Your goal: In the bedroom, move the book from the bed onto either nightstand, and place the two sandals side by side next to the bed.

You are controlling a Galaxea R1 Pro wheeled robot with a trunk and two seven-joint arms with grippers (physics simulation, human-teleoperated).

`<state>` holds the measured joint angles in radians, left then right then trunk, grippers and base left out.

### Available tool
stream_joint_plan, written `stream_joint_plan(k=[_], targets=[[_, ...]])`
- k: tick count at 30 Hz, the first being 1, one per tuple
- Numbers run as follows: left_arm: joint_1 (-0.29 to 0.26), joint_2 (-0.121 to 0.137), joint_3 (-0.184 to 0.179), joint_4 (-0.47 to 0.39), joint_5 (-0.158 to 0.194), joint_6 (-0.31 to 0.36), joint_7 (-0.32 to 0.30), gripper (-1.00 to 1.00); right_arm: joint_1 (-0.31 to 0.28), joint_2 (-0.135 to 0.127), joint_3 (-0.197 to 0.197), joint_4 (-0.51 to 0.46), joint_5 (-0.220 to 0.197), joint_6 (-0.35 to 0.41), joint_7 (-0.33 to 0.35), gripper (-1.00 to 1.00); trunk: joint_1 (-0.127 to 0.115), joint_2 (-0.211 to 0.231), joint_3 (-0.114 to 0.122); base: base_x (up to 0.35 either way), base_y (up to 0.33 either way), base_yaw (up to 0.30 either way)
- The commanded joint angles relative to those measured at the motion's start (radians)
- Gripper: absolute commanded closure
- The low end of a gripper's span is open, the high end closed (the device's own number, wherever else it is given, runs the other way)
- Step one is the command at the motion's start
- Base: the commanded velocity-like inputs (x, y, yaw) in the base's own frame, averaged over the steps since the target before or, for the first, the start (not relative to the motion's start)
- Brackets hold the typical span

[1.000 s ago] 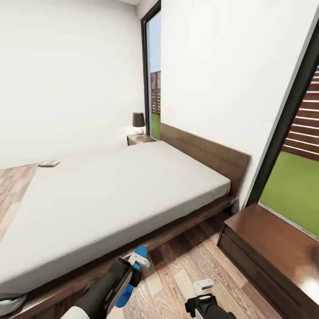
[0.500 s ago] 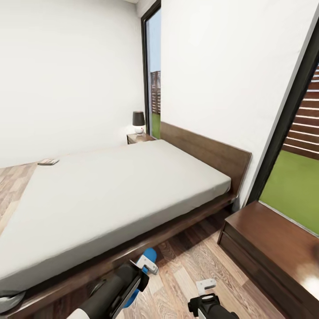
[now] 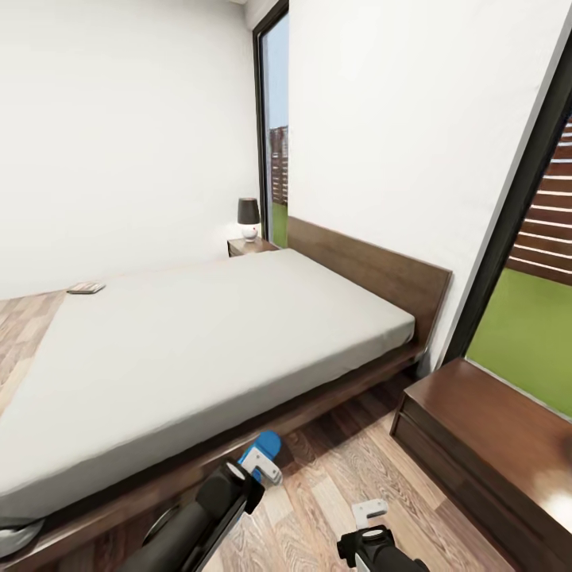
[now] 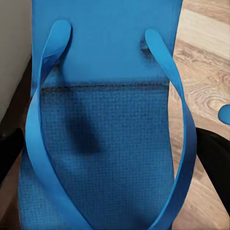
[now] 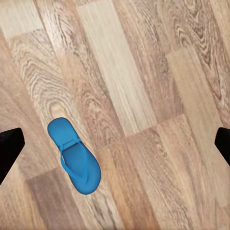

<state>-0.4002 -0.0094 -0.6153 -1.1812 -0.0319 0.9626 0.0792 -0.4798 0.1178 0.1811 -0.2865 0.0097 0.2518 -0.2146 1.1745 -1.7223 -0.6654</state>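
My left gripper (image 3: 259, 462) is shut on one bright blue sandal (image 3: 268, 443), held low over the floor beside the bed frame (image 3: 318, 409). In the left wrist view that sandal (image 4: 105, 96) hangs between the dark fingers (image 4: 10, 148), straps facing the camera. The other sandal (image 5: 74, 156) lies flat on the wood floor under my right gripper (image 5: 115, 143), which is open and well above it. In the head view the right gripper (image 3: 367, 513) hovers over the floor. The book (image 3: 86, 287) lies on the far corner of the mattress. One nightstand (image 3: 250, 247) stands beyond the bed, another nightstand (image 3: 485, 429) near right.
A dark-shaded lamp (image 3: 249, 218) stands on the far nightstand. Tall dark-framed windows (image 3: 275, 135) flank the headboard (image 3: 373, 274). A strip of wood floor (image 3: 342, 477) runs between the bed and the near nightstand. A grey object (image 3: 17, 537) lies by the bed's near corner.
My left arm has carried the sandal forward and to the right, closer to the bed frame. The right gripper has hardly moved. The view has shifted slightly.
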Motion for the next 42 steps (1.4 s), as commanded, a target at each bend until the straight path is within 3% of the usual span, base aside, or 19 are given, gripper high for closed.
stream_joint_plan(k=[1,11,18,23,28,32,39,42], targets=[[0.0,0.002,-0.004,-0.005,-0.004,0.005,0.003,1.0,0.0,-0.001,0.007,-0.002,0.001,0.008,-0.005,-1.0,0.004,-0.008,-0.004,0.0,0.0,0.0],[0.003,0.01,-0.028,-0.027,-0.009,0.002,0.072,1.0,0.0,-0.012,0.009,-0.002,0.003,0.007,-0.005,-1.0,0.042,-0.078,-0.036,0.0,0.0,0.0],[0.003,0.008,-0.049,-0.025,-0.008,-0.001,0.094,1.0,0.0,-0.053,0.005,-0.002,0.001,0.015,-0.005,-1.0,0.069,-0.127,-0.057,0.0,0.0,0.0],[0.003,0.008,-0.069,-0.024,-0.008,-0.001,0.098,1.0,0.0,-0.064,0.004,-0.001,-0.001,0.02,-0.005,-1.0,0.088,-0.162,-0.073,0.0,0.0,0.0],[0.003,0.008,-0.078,-0.022,-0.009,-0.001,0.1,1.0,-0.001,-0.056,0.006,-0.001,0.0,0.045,-0.005,-1.0,0.107,-0.197,-0.089,0.0,0.0,0.0],[0.004,0.008,-0.082,-0.022,-0.01,-0.002,0.1,1.0,-0.001,-0.031,0.019,-0.002,0.002,0.084,-0.005,-1.0,0.123,-0.225,-0.101,0.0,0.0,0.0],[0.003,0.009,-0.094,-0.022,-0.01,-0.002,0.101,1.0,-0.002,-0.015,0.107,-0.002,0.002,0.105,-0.005,-1.0,0.15,-0.274,-0.123,0.0,0.0,0.0],[0.003,0.01,-0.095,-0.021,-0.011,-0.002,0.102,1.0,-0.002,-0.008,0.122,-0.003,0.002,0.124,-0.005,-1.0,0.161,-0.295,-0.133,0.0,0.0,0.0]])
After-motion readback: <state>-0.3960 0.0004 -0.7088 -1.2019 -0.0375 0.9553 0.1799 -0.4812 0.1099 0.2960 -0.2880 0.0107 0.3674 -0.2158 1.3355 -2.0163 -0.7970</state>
